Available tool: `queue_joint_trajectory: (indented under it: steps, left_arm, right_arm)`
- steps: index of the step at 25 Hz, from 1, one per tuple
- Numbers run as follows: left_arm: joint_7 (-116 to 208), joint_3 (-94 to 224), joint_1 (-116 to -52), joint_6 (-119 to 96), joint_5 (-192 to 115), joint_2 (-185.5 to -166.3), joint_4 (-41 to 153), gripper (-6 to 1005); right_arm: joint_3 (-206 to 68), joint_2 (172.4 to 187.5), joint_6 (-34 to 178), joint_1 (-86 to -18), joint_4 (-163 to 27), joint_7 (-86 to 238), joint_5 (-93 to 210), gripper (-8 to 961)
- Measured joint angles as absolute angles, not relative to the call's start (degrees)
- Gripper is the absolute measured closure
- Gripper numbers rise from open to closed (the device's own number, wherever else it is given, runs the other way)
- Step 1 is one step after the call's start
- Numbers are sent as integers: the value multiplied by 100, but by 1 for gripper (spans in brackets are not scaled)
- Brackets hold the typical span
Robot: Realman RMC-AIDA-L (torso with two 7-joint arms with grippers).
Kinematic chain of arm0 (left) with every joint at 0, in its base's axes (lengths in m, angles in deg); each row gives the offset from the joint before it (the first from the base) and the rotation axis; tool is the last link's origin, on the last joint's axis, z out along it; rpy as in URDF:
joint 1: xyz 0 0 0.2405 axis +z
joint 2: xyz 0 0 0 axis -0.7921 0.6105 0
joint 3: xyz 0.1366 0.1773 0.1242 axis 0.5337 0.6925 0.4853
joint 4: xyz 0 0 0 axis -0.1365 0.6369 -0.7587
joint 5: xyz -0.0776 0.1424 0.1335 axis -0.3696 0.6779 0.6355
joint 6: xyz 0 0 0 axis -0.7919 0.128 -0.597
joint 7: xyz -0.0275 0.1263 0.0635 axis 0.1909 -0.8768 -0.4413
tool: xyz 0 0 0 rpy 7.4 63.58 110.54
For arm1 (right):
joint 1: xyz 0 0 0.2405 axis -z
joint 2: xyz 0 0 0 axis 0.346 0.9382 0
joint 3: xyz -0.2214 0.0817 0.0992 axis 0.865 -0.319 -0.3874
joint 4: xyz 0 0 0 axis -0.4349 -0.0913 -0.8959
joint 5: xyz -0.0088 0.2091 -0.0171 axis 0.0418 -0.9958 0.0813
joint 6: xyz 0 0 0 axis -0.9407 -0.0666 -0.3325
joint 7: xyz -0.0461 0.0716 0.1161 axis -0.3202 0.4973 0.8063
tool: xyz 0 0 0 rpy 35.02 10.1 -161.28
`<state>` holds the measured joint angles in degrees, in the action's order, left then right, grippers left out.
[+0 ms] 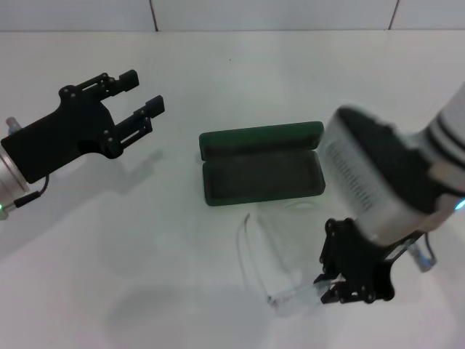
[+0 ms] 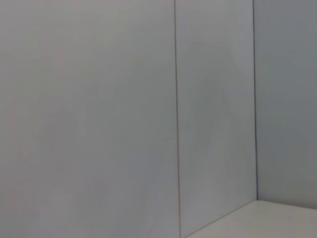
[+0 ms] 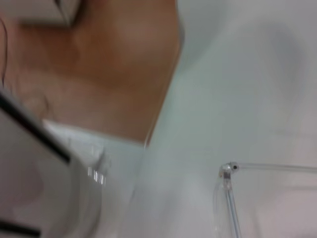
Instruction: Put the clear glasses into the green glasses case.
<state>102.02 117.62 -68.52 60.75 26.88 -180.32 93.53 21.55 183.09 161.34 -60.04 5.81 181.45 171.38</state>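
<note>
— Green and hinged, the green glasses case (image 1: 261,171) lies open on the white counter (image 1: 182,291), lid tipped back toward the wall, dark lining bare. Where is it from the working arm?

— Up and to the left of the right end effector (image 1: 336,287), apart from it. That end effector is low over the counter at the near right, its black fingers pointing down.

— And the clear glasses (image 1: 272,269)?

— On the counter just in front of the case, on the side nearer the robot. The lens end lies to the left of the right end effector; the clear lens front runs right up to its fingertips, by the head view. The right wrist view shows a hinge and a clear arm (image 3: 233,171) of the glasses on the white surface close below.

— Has it clamped them?

— I cannot tell; the fingertips crowd together around the lens front of the glasses, and whether they pinch it is not visible.

— The other side?

— The left end effector (image 1: 138,102) is raised well to the left of the case, its two fingers spread apart and holding nothing. Its wrist view shows only pale wall panels (image 2: 99,119).
</note>
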Motion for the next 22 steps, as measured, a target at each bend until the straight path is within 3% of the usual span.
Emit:
queue_joint_trajectory:
  steps: [8, 14, 22]
  left_arm:
    - [10240, 11731, -6841, 7027, 2476, -18032, 9088, 439]
    - [10338, 11768, -6876, 7939, 2422, -18036, 8964, 439]
    - [10574, 11798, -7413, 8782, 2683, -18018, 8356, 439]
  right_arm:
    - [523, 18298, 16298, -5128, 963, 16504, 16451, 827]
    - [-34, 18301, 15656, -4474, -465, 13325, 14426, 827]
    - [-97, 18303, 15658, -4437, -1721, 11565, 13363, 827]
